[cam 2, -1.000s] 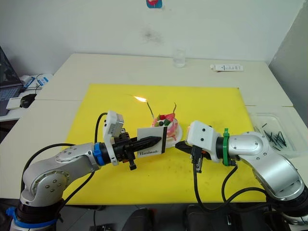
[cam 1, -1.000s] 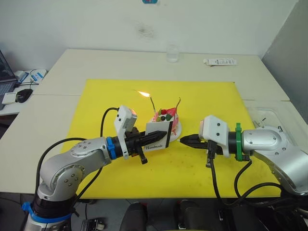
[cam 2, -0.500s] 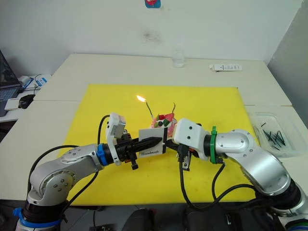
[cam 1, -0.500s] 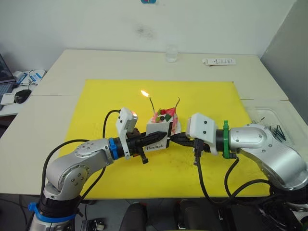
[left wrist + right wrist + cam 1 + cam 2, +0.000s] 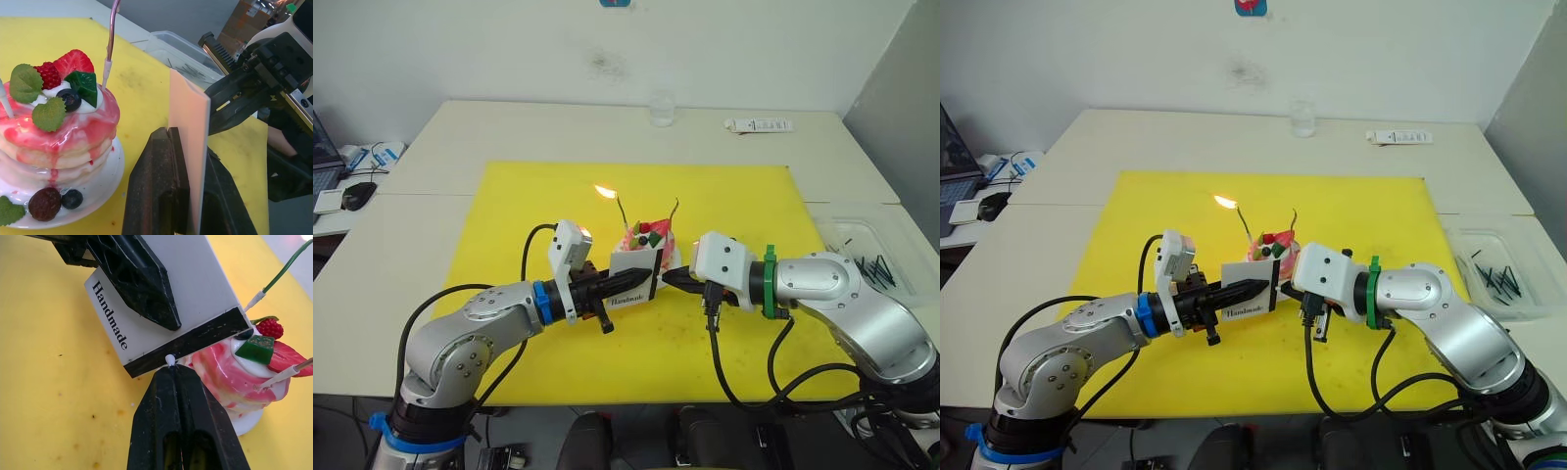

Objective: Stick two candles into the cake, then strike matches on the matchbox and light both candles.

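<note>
The pink cake [image 5: 651, 241] stands on its white plate on the yellow mat [image 5: 509, 215]. Two candles rise from it. The left candle [image 5: 623, 211] burns with a flame [image 5: 604, 192]; the right candle [image 5: 677, 211] has no flame. My left gripper [image 5: 626, 280] is shut on the white matchbox [image 5: 634, 261], held upright in front of the cake. My right gripper [image 5: 171, 373] is shut on a match [image 5: 169, 360], whose pale tip touches the black strip [image 5: 195, 340] of the matchbox.
A clear tray [image 5: 862, 257] with several black matches sits off the mat at the right. A glass [image 5: 663, 108] and a white tube [image 5: 759, 125] stand at the table's far edge. A mouse [image 5: 359, 194] lies at the left.
My right gripper has moved left from open mat toward the matchbox, bringing the match tip onto the black strip. The left gripper and matchbox stayed roughly in place.
</note>
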Robot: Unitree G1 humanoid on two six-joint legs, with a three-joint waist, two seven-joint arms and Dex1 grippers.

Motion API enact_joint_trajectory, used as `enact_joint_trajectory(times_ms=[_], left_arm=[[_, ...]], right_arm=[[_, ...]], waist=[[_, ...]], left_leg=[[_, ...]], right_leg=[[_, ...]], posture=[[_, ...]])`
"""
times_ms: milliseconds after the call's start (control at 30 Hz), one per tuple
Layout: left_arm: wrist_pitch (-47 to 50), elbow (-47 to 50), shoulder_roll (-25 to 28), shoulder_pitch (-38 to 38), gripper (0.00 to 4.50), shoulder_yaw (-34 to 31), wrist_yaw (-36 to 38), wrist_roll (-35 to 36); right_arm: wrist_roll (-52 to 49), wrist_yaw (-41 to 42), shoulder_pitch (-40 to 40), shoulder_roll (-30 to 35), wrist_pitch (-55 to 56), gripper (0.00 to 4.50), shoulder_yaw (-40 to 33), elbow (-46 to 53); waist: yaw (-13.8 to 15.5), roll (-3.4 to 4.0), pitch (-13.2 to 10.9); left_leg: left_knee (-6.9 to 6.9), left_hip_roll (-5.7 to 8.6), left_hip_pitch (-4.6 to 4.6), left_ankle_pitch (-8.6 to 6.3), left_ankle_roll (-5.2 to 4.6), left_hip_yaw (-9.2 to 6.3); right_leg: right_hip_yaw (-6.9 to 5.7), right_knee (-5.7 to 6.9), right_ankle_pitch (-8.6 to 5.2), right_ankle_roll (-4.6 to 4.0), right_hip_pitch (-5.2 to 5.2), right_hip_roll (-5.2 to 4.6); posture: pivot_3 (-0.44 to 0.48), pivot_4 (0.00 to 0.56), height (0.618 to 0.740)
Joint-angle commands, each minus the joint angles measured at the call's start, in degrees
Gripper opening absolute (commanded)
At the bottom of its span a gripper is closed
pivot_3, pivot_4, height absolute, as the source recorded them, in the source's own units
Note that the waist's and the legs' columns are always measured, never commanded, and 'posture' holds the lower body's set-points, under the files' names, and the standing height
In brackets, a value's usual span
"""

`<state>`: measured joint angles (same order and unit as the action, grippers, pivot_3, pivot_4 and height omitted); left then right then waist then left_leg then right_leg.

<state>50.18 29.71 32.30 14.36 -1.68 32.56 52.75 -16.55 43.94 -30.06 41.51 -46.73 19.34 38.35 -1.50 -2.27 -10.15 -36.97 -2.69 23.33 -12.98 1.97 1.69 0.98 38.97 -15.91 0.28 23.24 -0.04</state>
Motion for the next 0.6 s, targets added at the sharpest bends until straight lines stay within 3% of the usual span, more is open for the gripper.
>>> enact_joint_trajectory(times_ms=[33,367,600], left_arm=[[0.30,1.95,-0.55,0.41,0.00,-1.14,-0.45,1.99],[1.34,2.41,-2.71,1.35,0.00,-0.34,-2.58,3.21],[2.60,0.08,-1.08,-0.35,0.00,-3.03,-2.24,3.52]], right_arm=[[0.93,-0.48,-0.22,-0.19,0.53,0.01,-0.15,0.75],[1.93,-0.56,-0.49,-1.74,0.48,0.01,1.28,0.56],[0.11,2.45,0.11,2.09,0.33,0.01,-3.64,1.75]], waist=[[0.00,0.00,0.00],[0.00,0.00,0.00],[0.00,0.00,0.00]], left_leg=[[0.00,0.00,0.00,0.00,0.00,-0.01],[0.00,0.00,0.00,0.00,0.00,-0.01],[0.00,0.01,0.00,0.00,0.00,0.00]], right_leg=[[0.00,0.00,0.00,0.00,0.00,0.00],[0.00,0.00,0.00,0.00,0.00,0.00],[-0.01,0.00,0.00,0.00,0.00,0.00]], posture=[[0.000,0.150,0.740],[0.000,0.150,0.740],[0.000,0.150,0.740]])
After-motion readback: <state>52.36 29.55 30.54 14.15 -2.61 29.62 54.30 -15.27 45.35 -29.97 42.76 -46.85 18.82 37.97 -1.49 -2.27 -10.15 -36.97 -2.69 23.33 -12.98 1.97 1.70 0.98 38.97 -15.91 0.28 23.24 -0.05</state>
